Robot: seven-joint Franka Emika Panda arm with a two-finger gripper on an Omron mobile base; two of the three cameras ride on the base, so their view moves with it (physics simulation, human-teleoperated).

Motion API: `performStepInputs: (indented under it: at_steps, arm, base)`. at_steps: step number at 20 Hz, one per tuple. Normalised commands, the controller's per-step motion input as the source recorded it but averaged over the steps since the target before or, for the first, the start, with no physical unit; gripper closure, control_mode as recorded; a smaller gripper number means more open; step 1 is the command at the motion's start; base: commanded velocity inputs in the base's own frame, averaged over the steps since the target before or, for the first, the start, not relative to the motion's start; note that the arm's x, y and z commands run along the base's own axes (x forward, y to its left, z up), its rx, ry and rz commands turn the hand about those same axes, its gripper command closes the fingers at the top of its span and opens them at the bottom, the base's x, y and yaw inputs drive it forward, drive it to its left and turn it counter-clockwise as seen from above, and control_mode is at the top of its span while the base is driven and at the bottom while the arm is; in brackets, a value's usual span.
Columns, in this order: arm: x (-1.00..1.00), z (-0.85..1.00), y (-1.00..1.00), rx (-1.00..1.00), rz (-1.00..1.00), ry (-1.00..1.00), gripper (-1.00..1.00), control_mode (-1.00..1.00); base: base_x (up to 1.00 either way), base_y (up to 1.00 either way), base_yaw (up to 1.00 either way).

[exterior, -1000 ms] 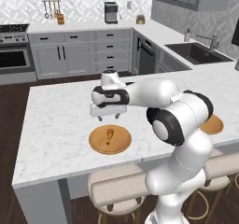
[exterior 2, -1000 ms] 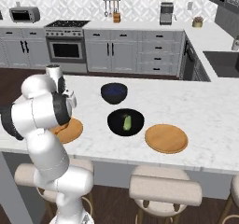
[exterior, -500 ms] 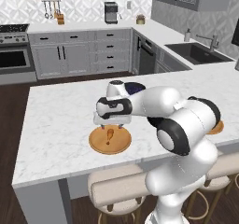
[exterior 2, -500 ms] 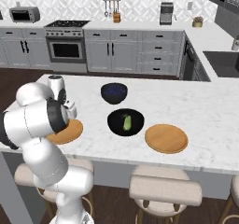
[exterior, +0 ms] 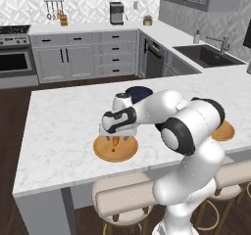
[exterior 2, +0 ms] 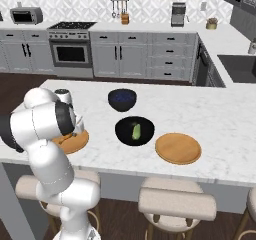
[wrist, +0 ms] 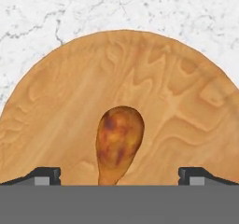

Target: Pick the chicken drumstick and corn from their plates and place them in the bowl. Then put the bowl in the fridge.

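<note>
The chicken drumstick lies flat on its wooden plate, fat end away from me and thin bone end pointing back toward my hand, so I have my gripper hanging straight over it with the fingers spread wide, one tip on each side and the meat centred in the gap. I hold them that far apart so they can drop past the drumstick without knocking it; nothing is between the pads yet. From the left base view I judge the fingertips are just above the plate, though the wrist hides the contact and I cannot say whether they touch the wood. The corn already sits in the black bowl, upright-ish against the inside, and its own plate lies bare beside the bowl. The smaller blue bowl stands behind.
</note>
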Motion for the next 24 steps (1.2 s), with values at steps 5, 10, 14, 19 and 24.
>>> performStepInputs:
  at_steps: [5,10,14,19,24]
  arm:
    - [0.05,-0.33,0.00,0.00,-0.03,0.00,-1.00,-1.00]
    - [0.00,-0.27,0.00,0.00,-0.02,0.00,-1.00,-1.00]
    - [0.00,-0.16,0.09,0.00,-0.02,0.00,1.00,-1.00]
    - [0.00,-0.07,0.05,0.00,-0.01,0.00,1.00,-1.00]
    - [0.00,0.01,0.03,-0.04,-0.01,0.04,1.00,-1.00]
  base:
    - [0.00,0.00,0.00]
    - [0.00,0.00,0.00]
    - [0.00,0.00,0.00]
    - [0.00,0.00,0.00]
    - [0.00,0.00,0.00]
